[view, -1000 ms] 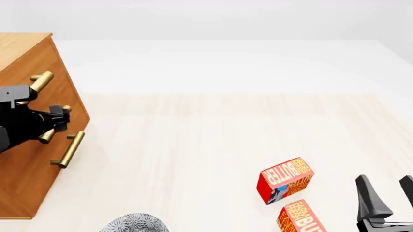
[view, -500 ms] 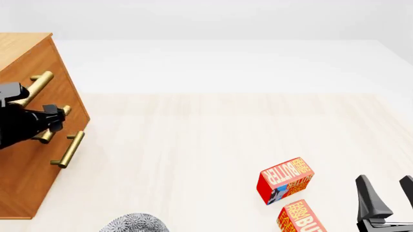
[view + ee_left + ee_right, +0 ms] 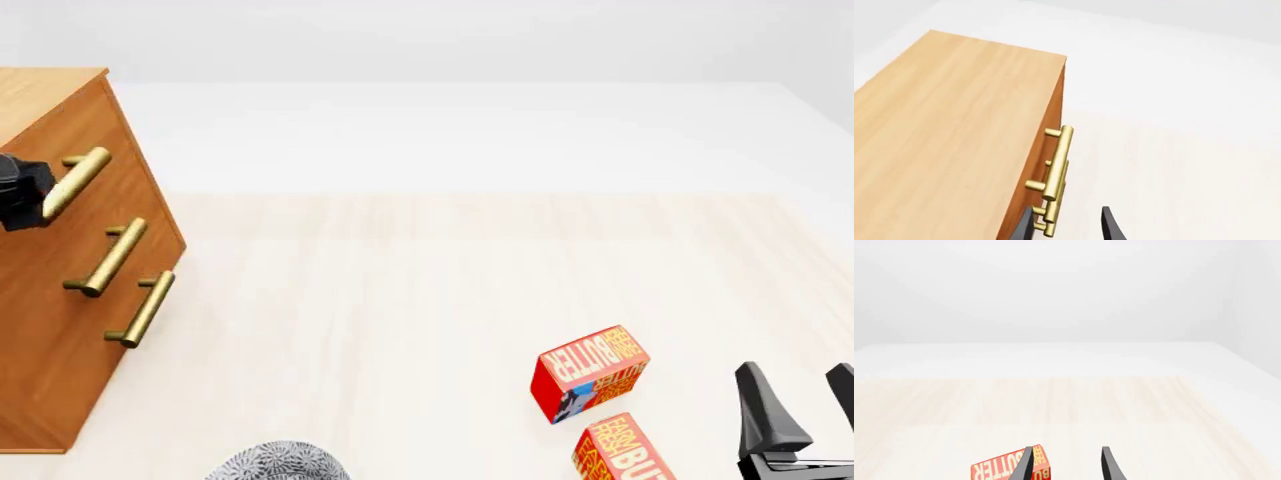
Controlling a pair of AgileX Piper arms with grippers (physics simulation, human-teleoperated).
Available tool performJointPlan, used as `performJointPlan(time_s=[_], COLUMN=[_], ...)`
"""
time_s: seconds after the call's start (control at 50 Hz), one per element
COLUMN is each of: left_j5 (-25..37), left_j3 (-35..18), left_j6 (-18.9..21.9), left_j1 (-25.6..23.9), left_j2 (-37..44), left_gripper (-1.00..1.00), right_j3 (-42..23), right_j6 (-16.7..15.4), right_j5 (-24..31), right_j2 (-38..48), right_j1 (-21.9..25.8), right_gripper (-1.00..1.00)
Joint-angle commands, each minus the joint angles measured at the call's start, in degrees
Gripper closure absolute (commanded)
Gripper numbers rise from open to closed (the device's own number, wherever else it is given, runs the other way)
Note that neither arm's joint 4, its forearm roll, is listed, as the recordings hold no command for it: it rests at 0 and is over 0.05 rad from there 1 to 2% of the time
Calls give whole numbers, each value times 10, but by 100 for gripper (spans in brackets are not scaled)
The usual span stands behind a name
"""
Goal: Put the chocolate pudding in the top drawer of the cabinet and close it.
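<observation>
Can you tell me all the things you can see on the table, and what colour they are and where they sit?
cabinet: one, light-brown wood, far left of the table.
drawer handles: three, brass bars, on the cabinet's front, one above the other; the top one is highest.
butter boxes: two, red-orange with yellow letters, front right of the table; one in full view, the other nearer and cut off by the picture's edge.
grey speckled thing: one, at the near edge, mostly out of the picture; I cannot tell what it is.
table: one, pale wood.
chocolate pudding: none in view.
left hand: black, open, next to the handles at the cabinet's front.
right hand: black, open, near right corner, holding nothing.
</observation>
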Motion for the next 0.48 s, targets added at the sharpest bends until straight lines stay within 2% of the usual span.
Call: performJointPlan(time_s=[0.02,0.16,0.2,0.3,0.34,0.48], left_j5=[59,102,108,128,128,142], left_j3=[-49,-87,-99,-129,-141,-169], left_j6=[0,11,34,33,67,72], left_j1=[-32,-42,-30,-35,-11,-2], left_j2=[-62,-100,-110,-121,-138,-151], left_gripper=[-100,-100,-100,-100,-100,-100], right_j3=[0,0,0,0,0,0], right_j6=[0,0,0,0,0,0], right_j5=[0,0,0,0,0,0], right_j2=[0,0,0,0,0,0], right_j1=[0,0,0,0,0,0], right_gripper=[-100,-100,-100,-100,-100,-100])
